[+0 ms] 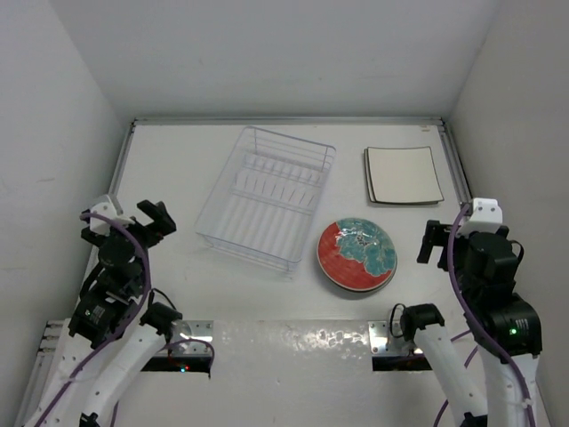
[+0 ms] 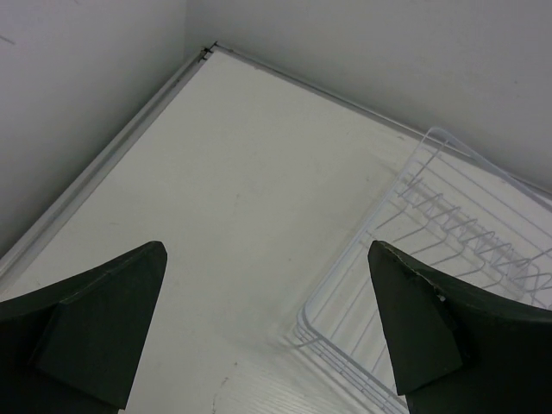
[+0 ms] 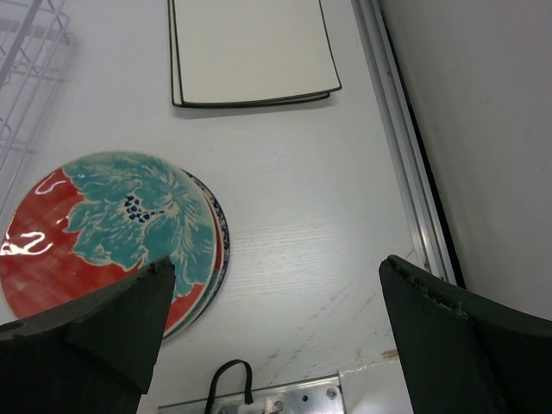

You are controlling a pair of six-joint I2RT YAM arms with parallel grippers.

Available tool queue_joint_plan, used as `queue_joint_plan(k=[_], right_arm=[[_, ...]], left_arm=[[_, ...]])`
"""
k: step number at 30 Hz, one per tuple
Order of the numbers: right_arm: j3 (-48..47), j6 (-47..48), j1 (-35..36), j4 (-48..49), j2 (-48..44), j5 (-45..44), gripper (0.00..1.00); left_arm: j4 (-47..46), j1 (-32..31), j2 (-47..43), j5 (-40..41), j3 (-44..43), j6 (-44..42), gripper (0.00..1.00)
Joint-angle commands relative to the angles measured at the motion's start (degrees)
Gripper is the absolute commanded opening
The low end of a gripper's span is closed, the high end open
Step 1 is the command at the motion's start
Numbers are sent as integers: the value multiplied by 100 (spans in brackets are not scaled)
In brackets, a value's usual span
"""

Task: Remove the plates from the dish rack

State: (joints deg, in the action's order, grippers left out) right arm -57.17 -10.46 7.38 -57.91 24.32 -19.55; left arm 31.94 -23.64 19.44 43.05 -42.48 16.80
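The white wire dish rack (image 1: pixel 267 196) stands mid-table with no plates in it; its corner shows in the left wrist view (image 2: pixel 414 285). The red-and-teal floral plate (image 1: pixel 356 253) lies flat right of the rack, stacked on a blue-rimmed plate (image 3: pixel 219 231) whose edge peeks out. It also shows in the right wrist view (image 3: pixel 103 233). Two square cream plates (image 1: pixel 403 174) lie stacked at the back right, also in the right wrist view (image 3: pixel 252 50). My left gripper (image 1: pixel 153 222) is open and empty, left of the rack. My right gripper (image 1: pixel 434 242) is open and empty, right of the round plates.
White walls enclose the table on three sides, with a metal rail (image 3: pixel 405 172) along the right edge. Metal mounting plates (image 1: pixel 391 336) and cables sit at the near edge by the arm bases.
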Motion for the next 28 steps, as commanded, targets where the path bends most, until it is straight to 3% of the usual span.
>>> queue_joint_plan(k=[1, 28], right_arm=[[109, -9, 36, 209, 29, -75, 99], [610, -167, 36, 394, 381, 100, 99]], left_arm=[[-180, 26, -28, -209, 12, -150, 100], [-197, 17, 201, -130, 187, 8, 100]])
